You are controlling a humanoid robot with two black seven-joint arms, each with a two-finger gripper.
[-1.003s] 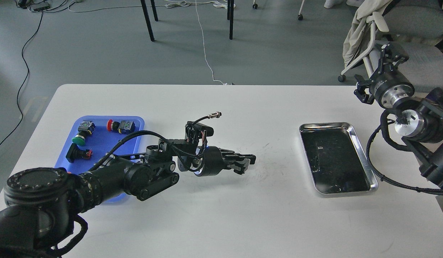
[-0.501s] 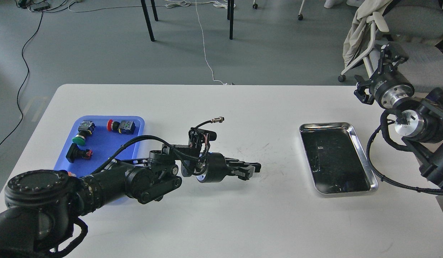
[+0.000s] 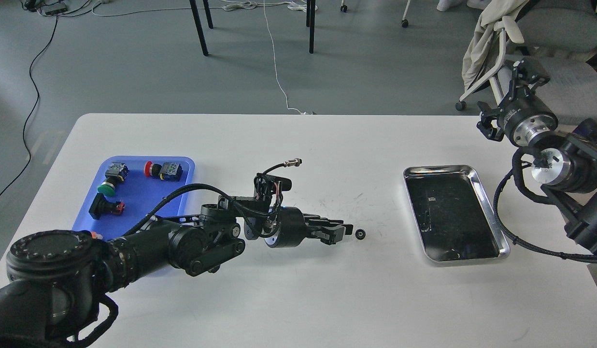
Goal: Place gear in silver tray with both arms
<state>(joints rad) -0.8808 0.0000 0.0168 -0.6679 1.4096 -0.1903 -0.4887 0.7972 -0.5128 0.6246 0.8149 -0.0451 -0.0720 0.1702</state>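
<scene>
A small black gear (image 3: 360, 234) lay on the white table (image 3: 298, 299) just beyond the left gripper (image 3: 344, 231), apart from its fingertips. That arm reached low and level toward the silver tray (image 3: 491, 217); I could not tell whether its fingers were parted.

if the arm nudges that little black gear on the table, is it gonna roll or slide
The gear looks small, so probably light and easily pushed. It seems to lie flat on the smooth white table, so it would likely slide rather than roll. The left gripper sits just beside it.
</scene>
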